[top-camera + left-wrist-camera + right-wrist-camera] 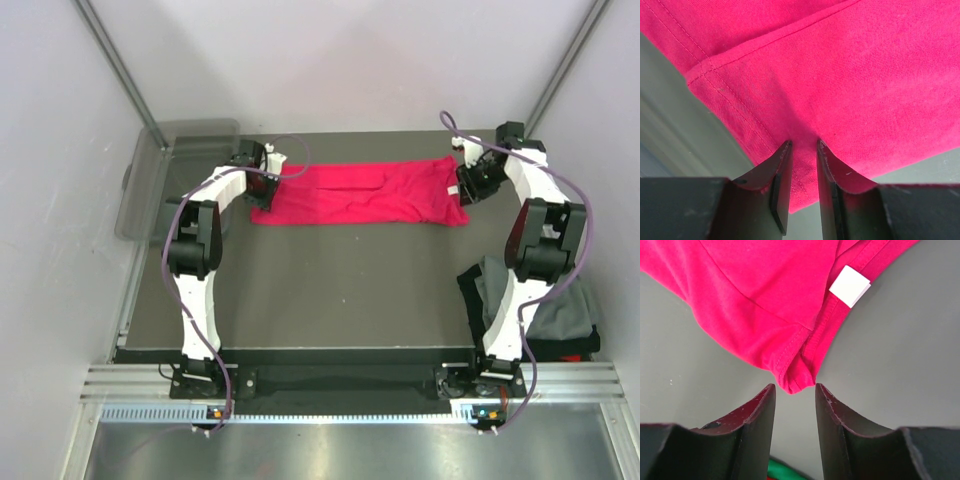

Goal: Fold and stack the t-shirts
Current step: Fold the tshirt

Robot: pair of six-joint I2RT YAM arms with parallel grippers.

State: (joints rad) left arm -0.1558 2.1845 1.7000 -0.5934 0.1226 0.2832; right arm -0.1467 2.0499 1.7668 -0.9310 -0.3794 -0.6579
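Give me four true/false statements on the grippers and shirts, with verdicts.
1. The left gripper is pinching the red shirt. True.
2. The right gripper is clamped on the red shirt. False: its jaws are open, with the shirt's corner just at the tips.
3. The white tag is at the right gripper's end of the shirt. True.
4. The dark shirts lie in the bin. False: they are piled at the table's near right edge, beside the right arm.

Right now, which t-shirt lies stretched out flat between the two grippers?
The red t-shirt; the dark t-shirts sit in a heap at the near right.
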